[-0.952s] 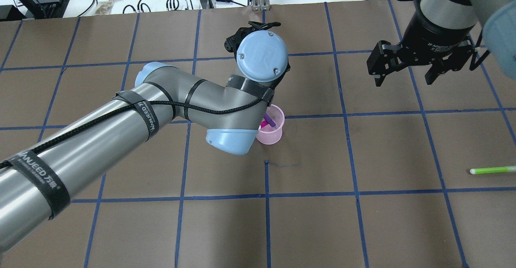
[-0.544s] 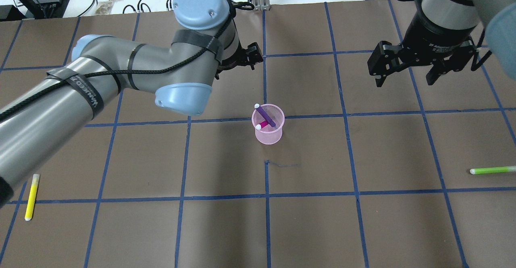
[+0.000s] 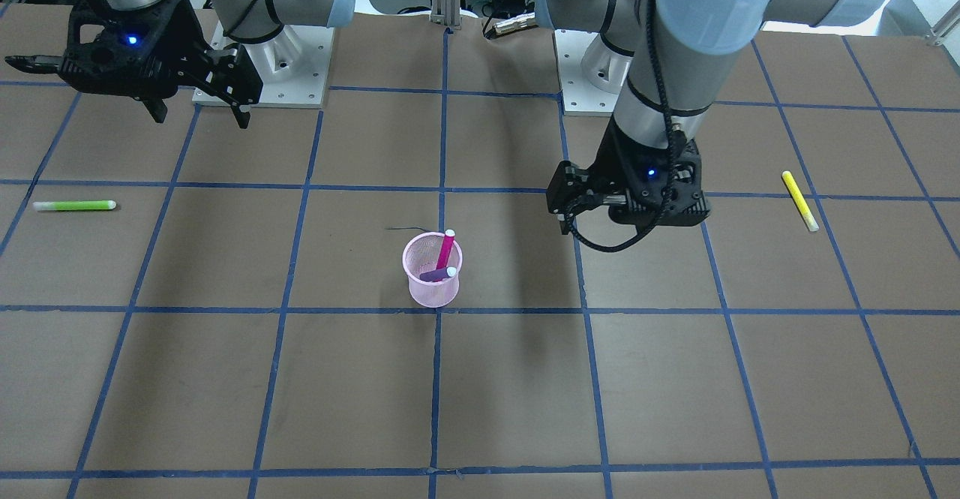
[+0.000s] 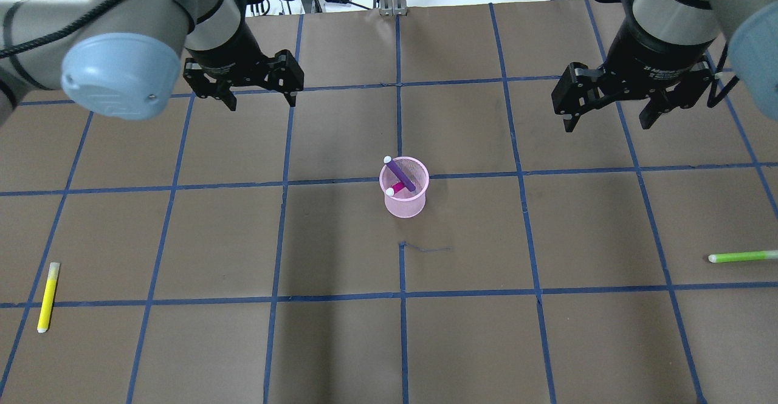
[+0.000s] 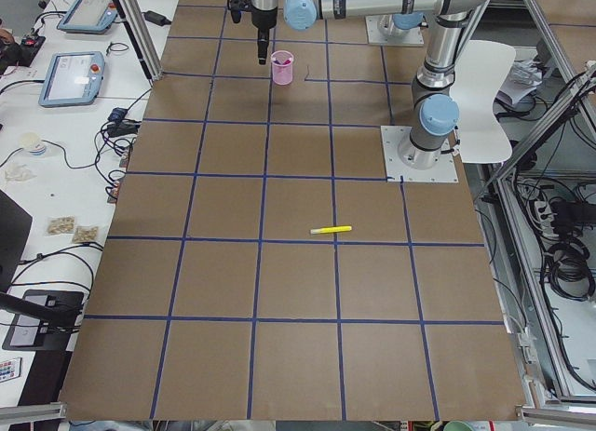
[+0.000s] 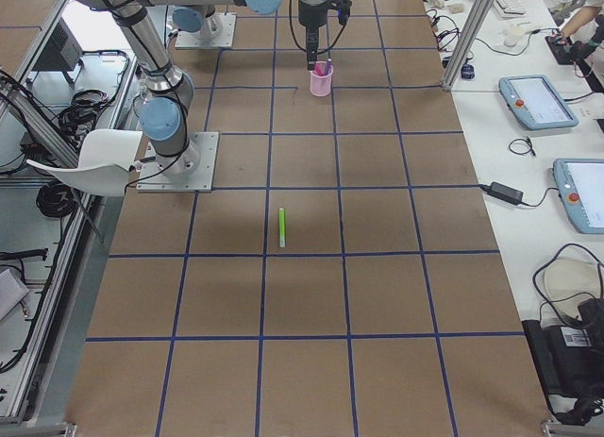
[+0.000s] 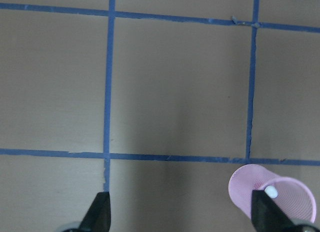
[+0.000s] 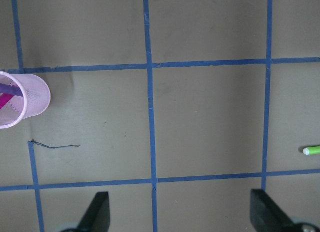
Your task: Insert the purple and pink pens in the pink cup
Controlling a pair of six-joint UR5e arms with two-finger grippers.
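Note:
The pink mesh cup (image 4: pixel 404 200) stands upright near the table's middle. The purple pen (image 4: pixel 402 174) and the pink pen (image 4: pixel 396 188) both stand tilted inside it; they also show in the front-facing view, the pink pen (image 3: pixel 446 247) and the purple pen (image 3: pixel 438 275). My left gripper (image 4: pixel 262 101) is open and empty, hovering to the left of the cup. In the left wrist view the cup (image 7: pixel 280 202) sits by one finger (image 7: pixel 264 212). My right gripper (image 4: pixel 608 123) is open and empty, hovering at the far right.
A yellow pen (image 4: pixel 47 297) lies on the table's left half. A green pen (image 4: pixel 743 256) lies on the right half. Blue tape lines grid the brown table. Cables and boxes lie past the far edge.
My left arm has swung away from over the cup to the left, uncovering the cup with both pens in it. The right arm has not moved.

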